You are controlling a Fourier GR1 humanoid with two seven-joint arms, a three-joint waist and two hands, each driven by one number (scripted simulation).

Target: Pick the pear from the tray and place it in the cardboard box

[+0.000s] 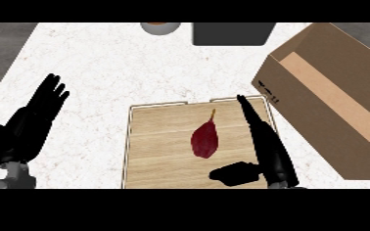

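The pear (pixel 205 140) lay mid-tray (pixel 155 147); the right hand (pixel 264 142) hovered open beside it, the box (pixel 318 98) at the bench's right edge, the left hand (pixel 36 115) open.

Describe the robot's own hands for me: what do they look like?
Both are black. The left hand has slim, separate fingers on a dark, blocky forearm with a grey piece at its base. The right hand is long and narrow with a stubby black thumb. No cables or markings show.
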